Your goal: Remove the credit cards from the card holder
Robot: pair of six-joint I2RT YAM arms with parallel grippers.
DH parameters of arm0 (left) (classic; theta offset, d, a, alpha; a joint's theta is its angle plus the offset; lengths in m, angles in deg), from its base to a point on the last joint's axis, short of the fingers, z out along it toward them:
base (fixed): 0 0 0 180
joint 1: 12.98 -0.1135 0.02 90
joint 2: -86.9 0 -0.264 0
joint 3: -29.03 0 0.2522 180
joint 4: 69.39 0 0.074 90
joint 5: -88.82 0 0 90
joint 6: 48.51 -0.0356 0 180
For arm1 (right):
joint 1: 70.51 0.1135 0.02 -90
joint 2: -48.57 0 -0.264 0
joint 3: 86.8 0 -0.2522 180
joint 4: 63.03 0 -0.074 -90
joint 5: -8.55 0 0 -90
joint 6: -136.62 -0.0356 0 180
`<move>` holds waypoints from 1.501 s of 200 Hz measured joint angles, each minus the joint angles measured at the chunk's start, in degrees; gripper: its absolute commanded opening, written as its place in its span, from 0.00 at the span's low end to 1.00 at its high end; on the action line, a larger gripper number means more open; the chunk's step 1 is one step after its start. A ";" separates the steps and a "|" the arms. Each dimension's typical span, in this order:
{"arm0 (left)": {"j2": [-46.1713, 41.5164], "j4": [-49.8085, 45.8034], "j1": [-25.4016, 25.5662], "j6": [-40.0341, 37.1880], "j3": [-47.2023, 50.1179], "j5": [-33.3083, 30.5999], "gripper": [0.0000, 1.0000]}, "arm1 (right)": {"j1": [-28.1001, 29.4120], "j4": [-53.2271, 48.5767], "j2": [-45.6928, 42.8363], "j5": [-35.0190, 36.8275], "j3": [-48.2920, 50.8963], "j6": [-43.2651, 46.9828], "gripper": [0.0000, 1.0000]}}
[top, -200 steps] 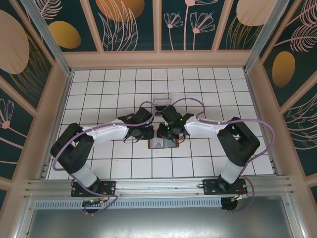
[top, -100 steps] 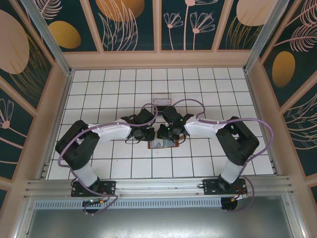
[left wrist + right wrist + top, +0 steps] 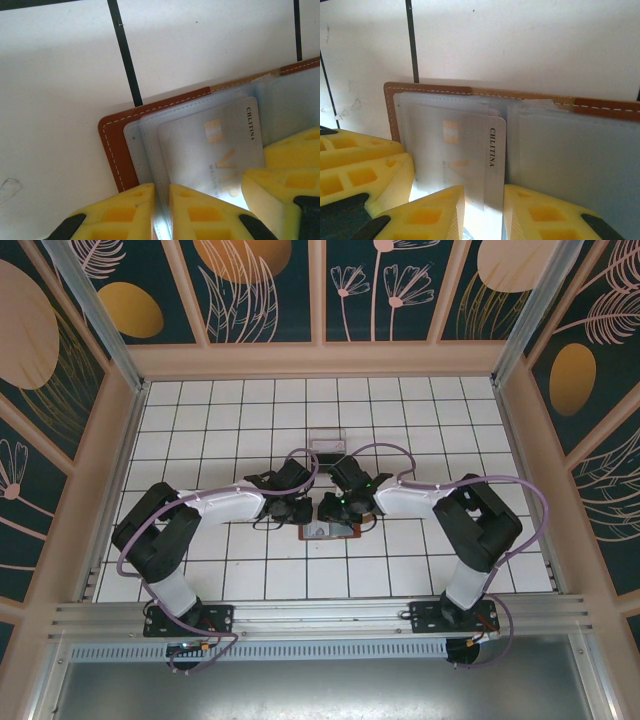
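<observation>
The brown card holder (image 3: 328, 531) lies open on the white tiles between both arms. Its stitched leather edge (image 3: 112, 145) frames clear sleeves, and a pale credit card (image 3: 215, 145) printed CHLITINA sits in them. My left gripper (image 3: 161, 200) is shut on the edge of the clear sleeves at the holder's left side. My right gripper (image 3: 482, 210) stands slightly open, straddling the right edge strip of that card (image 3: 470, 150), its left finger lying over the card's face. The two grippers (image 3: 303, 510) (image 3: 325, 508) almost touch above the holder.
A clear plastic stand (image 3: 326, 439) sits on the tiles just beyond the grippers. Wooden walls with metal posts enclose the tiled table (image 3: 200, 420) on three sides. Cables loop over both wrists.
The left arm's elbow has swung right, toward the centre, while its gripper stayed at the holder. The right gripper stays low over the card.
</observation>
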 measured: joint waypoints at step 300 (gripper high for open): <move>0.11 0.13 0.26 0.02 0.00 0.37 0.17 | -9.35 30.77 -7.67 -19.08 20.81 -6.34 0.02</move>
